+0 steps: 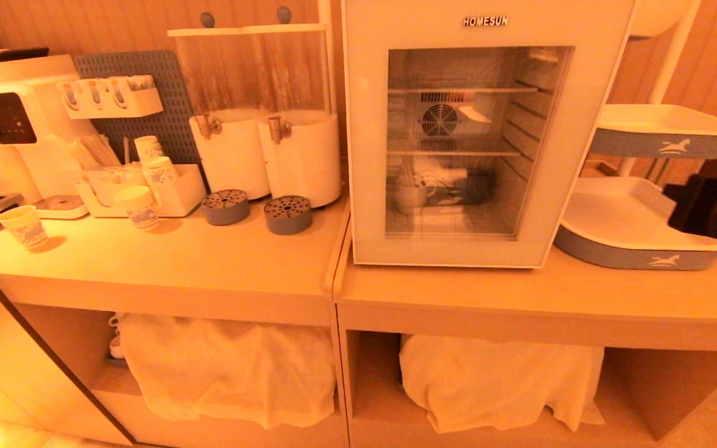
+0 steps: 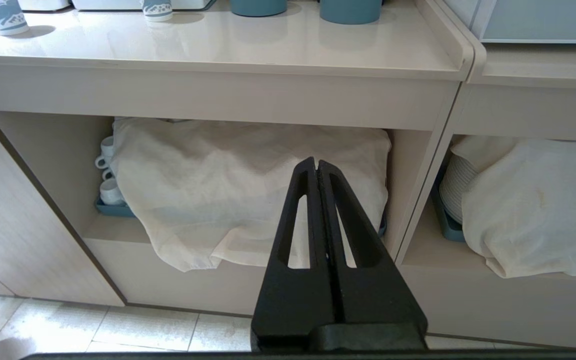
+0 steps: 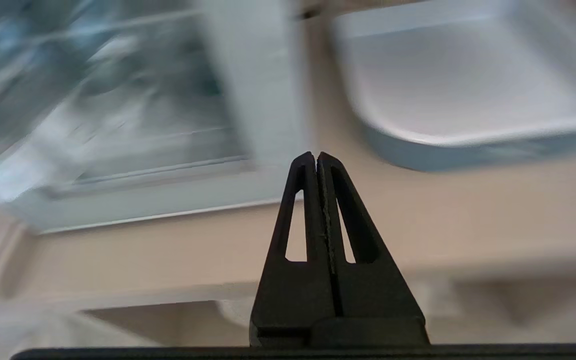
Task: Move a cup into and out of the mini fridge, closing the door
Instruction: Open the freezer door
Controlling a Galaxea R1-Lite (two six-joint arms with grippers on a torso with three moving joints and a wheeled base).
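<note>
- The right tool point(image 3: 317, 156) has its two black fingers pressed together and holds nothing. It hangs in front of the bench point(image 3: 418, 220), aimed at the lower right corner of the mini fridge point(image 3: 255, 100); its own view is smeared with motion blur.
- The left tool point(image 2: 316, 162) is also closed on nothing, parked low in front of the cupboard space under the bench, facing a white cloth point(image 2: 248, 190).
- Only the right tool shows in the head view.
- The mini fridge stands on the bench with its door point(image 1: 458, 249) shut flat against the cabinet. Through the glass, the cup point(image 1: 409, 194) sits on the bottom level, towards the left.
- Just right of the fridge stands a tiered rack of white trays point(image 1: 638, 224); the lower tray lies near the door's right edge.
- The step in hand is probably opening the door to fetch the cup.
- To do it well, the right tool should probably part its fingers first, then catch the door's right edge, if that is the free side, as the hinge is not visible.
- It should swing the door wide enough to reach in, keeping clear of the tray.
</note>
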